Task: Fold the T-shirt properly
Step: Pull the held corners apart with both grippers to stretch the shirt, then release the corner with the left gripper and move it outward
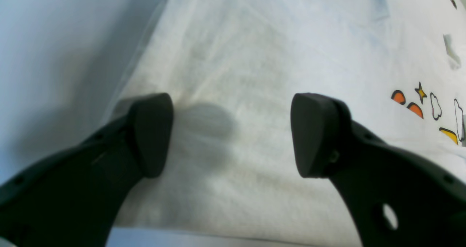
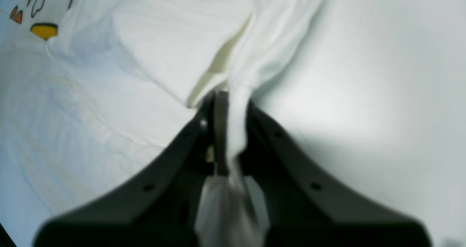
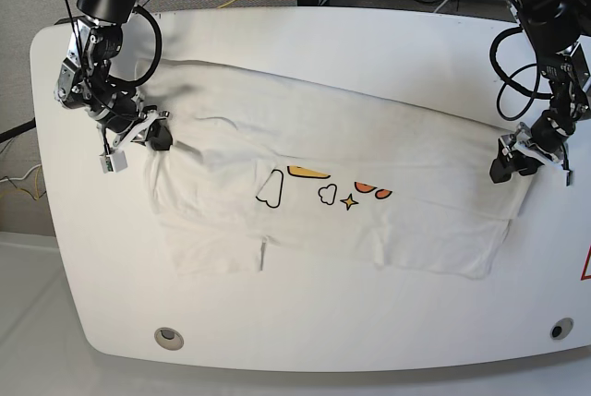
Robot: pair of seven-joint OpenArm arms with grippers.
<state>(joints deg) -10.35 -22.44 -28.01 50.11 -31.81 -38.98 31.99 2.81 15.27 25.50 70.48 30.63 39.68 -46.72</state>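
A: Pinching T-shirt [image 3: 369, 230] edge, right claw [image 2: 227, 105] clamped on fabric, shirt spread across white surface [image 3: 305, 331].
B: Left claw [image 1: 233, 134]?
A: Jaws apart over shirt's other edge, nothing held.

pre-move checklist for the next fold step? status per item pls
1. Right tool shut on the T-shirt: ok, cloth pinched between its fingers.
2. Left tool gripping: not ok, open, fabric below, nothing held.
3. Left tool over the shirt's edge: ok.
4. Shirt fully on the table: ok.
5. Fabric flat: not ok, bunched at right tool.
6. Left tool touching cloth: cannot tell.
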